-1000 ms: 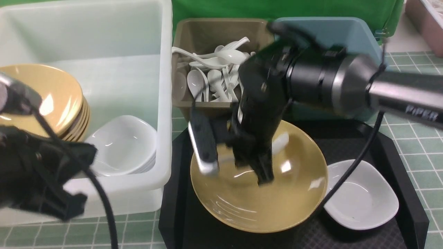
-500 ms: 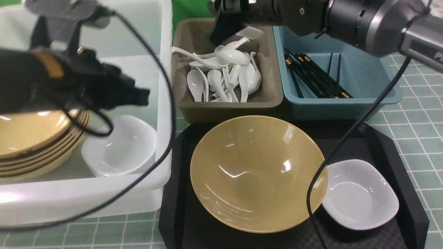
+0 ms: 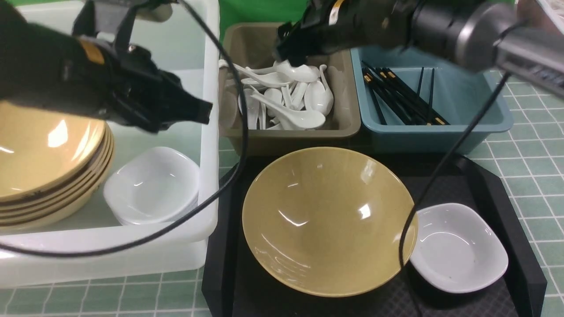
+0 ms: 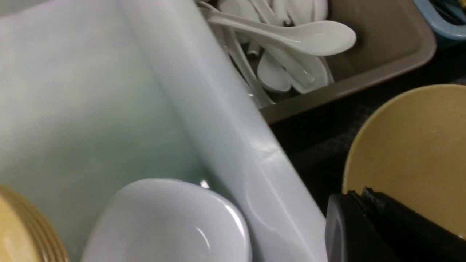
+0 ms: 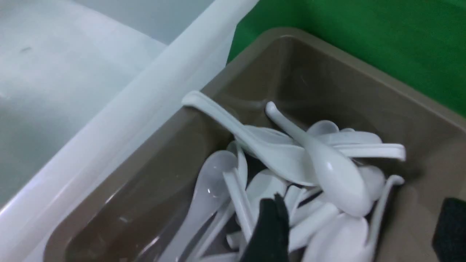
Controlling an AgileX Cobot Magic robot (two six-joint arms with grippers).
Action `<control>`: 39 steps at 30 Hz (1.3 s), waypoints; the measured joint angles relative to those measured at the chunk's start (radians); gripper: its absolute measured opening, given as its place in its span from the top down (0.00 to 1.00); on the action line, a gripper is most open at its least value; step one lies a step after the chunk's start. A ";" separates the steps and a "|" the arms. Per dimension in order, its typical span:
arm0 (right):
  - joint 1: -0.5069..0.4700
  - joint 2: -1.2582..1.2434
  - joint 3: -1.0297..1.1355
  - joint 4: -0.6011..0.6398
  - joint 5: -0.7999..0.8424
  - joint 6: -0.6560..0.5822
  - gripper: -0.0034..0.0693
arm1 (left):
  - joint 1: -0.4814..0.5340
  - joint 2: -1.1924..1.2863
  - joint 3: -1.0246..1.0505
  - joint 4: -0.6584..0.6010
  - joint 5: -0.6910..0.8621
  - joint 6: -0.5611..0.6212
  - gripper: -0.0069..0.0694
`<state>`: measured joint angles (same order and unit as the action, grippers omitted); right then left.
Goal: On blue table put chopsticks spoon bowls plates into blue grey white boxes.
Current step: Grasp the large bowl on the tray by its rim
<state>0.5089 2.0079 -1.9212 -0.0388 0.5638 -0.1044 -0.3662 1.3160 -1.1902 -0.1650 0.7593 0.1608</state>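
As your open right gripper [image 5: 358,229] hovers above the heaped white ceramic spoons [image 3: 299,116], your left one [image 4: 358,198] stands closed

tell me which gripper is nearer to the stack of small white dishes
Left. The left gripper hangs just above and beyond the stack; the right gripper is farther off, over the spoon box.

Right tool [image 5: 356,236] hangs open; left tool [image 4: 364,196] is shut.

black arms [image 3: 383,22], silvery-grey tubular link [image 3: 528,48], orange band, looping black cables [image 3: 244,127]
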 joint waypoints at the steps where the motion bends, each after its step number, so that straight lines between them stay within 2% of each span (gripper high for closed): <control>1: 0.000 -0.034 -0.019 0.000 0.063 -0.026 0.14 | 0.000 0.019 -0.042 -0.031 0.044 0.037 0.90; 4: 0.000 -0.144 -0.069 0.000 0.236 -0.092 0.19 | 0.000 0.099 -0.175 -0.129 0.178 0.146 0.90; 6: 0.000 -0.182 -0.076 0.000 0.288 -0.112 0.21 | 0.000 0.137 -0.222 -0.167 0.224 0.181 0.89; 8: 0.000 -0.271 -0.081 0.000 0.427 -0.147 0.29 | -0.008 0.221 -0.299 -0.227 0.303 0.239 0.84; 11: 0.000 -0.349 -0.081 0.004 0.609 -0.165 0.38 | -0.049 0.308 -0.348 -0.222 0.351 0.264 0.72; 13: 0.000 -0.393 -0.060 0.022 0.668 -0.164 0.44 | -0.093 0.360 -0.373 -0.191 0.362 0.260 0.61; 14: 0.000 -0.405 -0.056 0.031 0.673 -0.164 0.45 | -0.098 0.371 -0.376 -0.182 0.361 0.258 0.60; 16: 0.009 -0.483 0.016 0.078 0.691 -0.180 0.53 | -0.160 0.441 -0.417 -0.101 0.362 0.201 0.44; 17: 0.009 -0.490 0.022 0.083 0.691 -0.182 0.54 | -0.164 0.446 -0.421 -0.094 0.362 0.195 0.43; 19: 0.031 -0.574 0.103 0.124 0.698 -0.195 0.61 | -0.207 0.508 -0.474 -0.007 0.365 0.123 0.30; 23: 0.053 -0.680 0.224 0.147 0.704 -0.203 0.69 | -0.241 0.601 -0.562 0.129 0.400 0.040 0.19; 32: 0.053 -0.755 0.419 0.143 0.705 -0.206 0.72 | -0.243 0.740 -0.619 0.233 0.420 -0.025 0.17; 36: 0.053 -0.756 0.443 0.143 0.704 -0.208 0.72 | -0.241 0.770 -0.619 0.232 0.436 -0.047 0.21; 39: 0.053 -0.756 0.447 0.143 0.702 -0.214 0.72 | -0.241 0.798 -0.620 0.211 0.454 -0.051 0.28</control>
<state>0.5618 1.2516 -1.4741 0.1042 1.2655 -0.3187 -0.6071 2.1139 -1.8106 0.0456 1.2137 0.1098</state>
